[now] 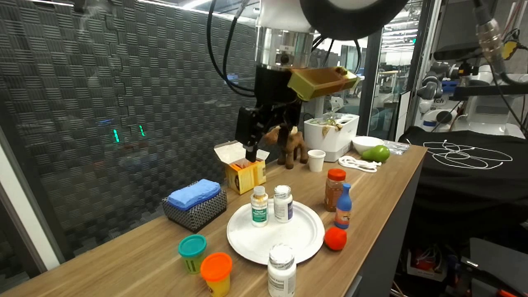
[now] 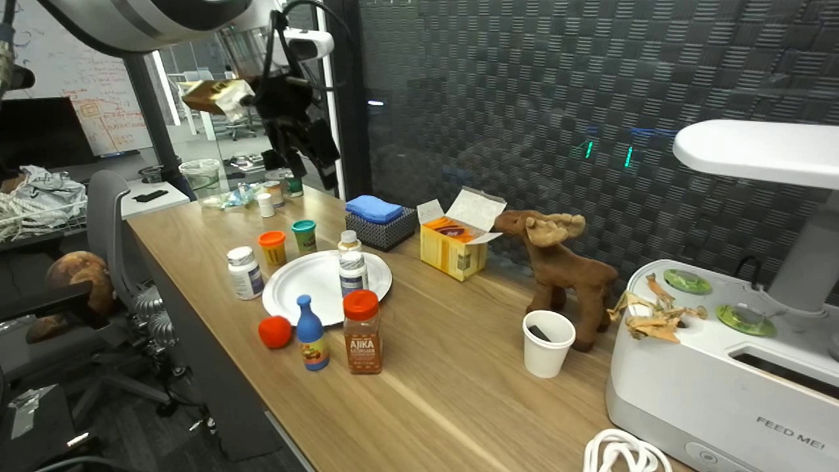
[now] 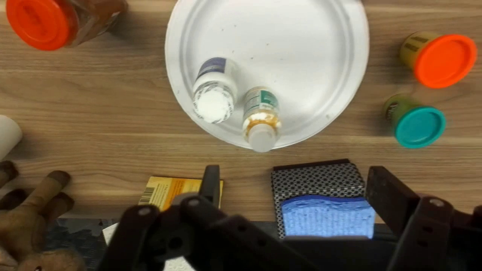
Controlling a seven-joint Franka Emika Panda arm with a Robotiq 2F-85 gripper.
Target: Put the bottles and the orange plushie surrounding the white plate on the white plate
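Tabletop [image 1: 123,264], wood-grained, backed by a dark textured wall [image 1: 82,74]. White plate [image 2: 301,288], laid flat upon it; by it a green-labelled bottle [image 1: 259,208] and a white bottle [image 1: 283,204] are borne upright. Arranged around and off the plate, as seen in an exterior view: teal-lidded tub [image 1: 192,251] and orange-lidded tub [image 1: 216,270], near left; second white bottle [image 1: 282,273], near; red-capped jar [image 1: 334,189], blue bottle [image 1: 343,208] and orange plushie [image 1: 335,238], right, the last just beside the rim. Gripper [image 3: 293,182], raised above the tabletop, its fingers [image 3: 211,182] held well apart.

In an exterior view only are recorded a whiteboard with red writing [image 2: 98,124], far left, and small containers [image 2: 266,204] at the tabletop's far end. In an exterior view only are recorded a white bowl [image 1: 365,143] and a green fruit-shaped piece [image 1: 377,153], far, with a black-draped surface [image 1: 437,189], right. In the wrist view only are recorded dark specks [image 3: 267,44] on the plate and the ribbed face of the blue cloth [image 3: 327,218].
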